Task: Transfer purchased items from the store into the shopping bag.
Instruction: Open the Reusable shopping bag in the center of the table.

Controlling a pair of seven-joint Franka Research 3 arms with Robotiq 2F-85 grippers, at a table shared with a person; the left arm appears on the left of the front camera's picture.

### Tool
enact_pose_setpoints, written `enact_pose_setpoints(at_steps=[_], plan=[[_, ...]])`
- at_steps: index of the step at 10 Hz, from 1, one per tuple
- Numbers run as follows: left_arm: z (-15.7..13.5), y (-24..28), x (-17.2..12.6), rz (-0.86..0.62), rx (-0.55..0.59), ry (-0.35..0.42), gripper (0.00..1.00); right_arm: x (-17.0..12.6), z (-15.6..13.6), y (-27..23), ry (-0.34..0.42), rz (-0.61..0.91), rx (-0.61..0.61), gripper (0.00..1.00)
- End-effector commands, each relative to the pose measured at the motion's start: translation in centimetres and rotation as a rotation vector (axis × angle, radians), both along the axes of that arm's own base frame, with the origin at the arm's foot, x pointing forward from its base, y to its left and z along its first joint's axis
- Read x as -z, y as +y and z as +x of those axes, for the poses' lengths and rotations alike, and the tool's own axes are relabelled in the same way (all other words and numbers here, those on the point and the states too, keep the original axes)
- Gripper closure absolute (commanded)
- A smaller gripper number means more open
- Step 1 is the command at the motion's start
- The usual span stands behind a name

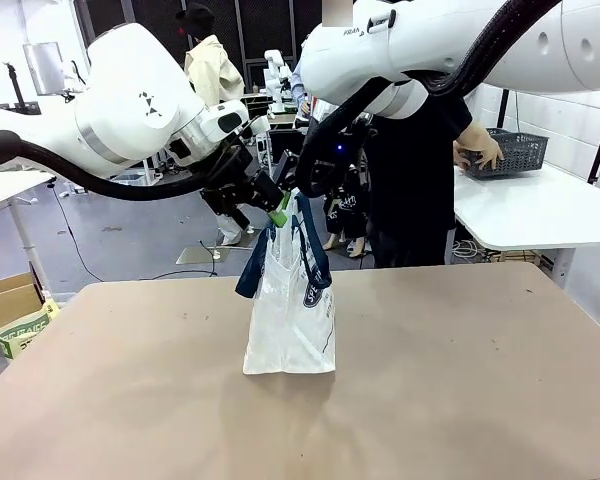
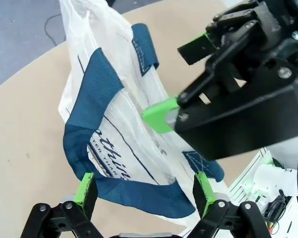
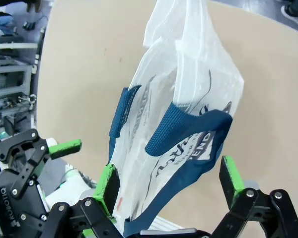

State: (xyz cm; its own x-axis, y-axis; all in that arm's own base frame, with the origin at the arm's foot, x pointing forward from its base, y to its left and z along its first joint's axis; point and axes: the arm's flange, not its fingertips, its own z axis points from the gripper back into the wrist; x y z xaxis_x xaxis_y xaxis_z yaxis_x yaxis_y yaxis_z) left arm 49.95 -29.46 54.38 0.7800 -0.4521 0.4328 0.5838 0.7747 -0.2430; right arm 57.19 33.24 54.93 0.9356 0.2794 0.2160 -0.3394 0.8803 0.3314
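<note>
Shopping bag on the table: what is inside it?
Through the translucent shopping bag, only print and folds show; no item is discernible. Crumpled plastic hides its bottom.

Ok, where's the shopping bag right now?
In the front view the shopping bag stands upright near the centre of the table, its top between the left gripper and right gripper.

Shopping bag (image 1: 290, 325) mid-table (image 1: 480, 400); left pincer (image 2: 144, 184), right pincer (image 3: 169, 169) flank its top; person (image 1: 415, 170) behind.
</note>
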Motion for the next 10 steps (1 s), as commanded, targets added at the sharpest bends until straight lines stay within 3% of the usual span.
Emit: enact_pose_setpoints(at_steps=[1, 7, 8, 10], plan=[[-0.5, 1.0, 0.7, -0.003, -0.023, 0.016, 0.0, 0.4, 0.0, 0.1, 0.058, 0.016, -0.005, 0.0], [-0.1, 0.9, 2.3, -0.005, -0.052, 0.049, 0.0, 2.2, -0.4, -0.3, 0.109, -0.021, -0.022, 0.0], [0.1, 0.8, 1.8, 0.011, -0.035, 0.041, 0.0, 2.4, -0.6, 0.0, 0.09, -0.031, -0.067, 0.0], [0.1, 0.8, 1.8, 0.011, -0.035, 0.041, 0.0, 1.7, -0.4, -0.2, 0.083, -0.033, -0.018, 0.0]])
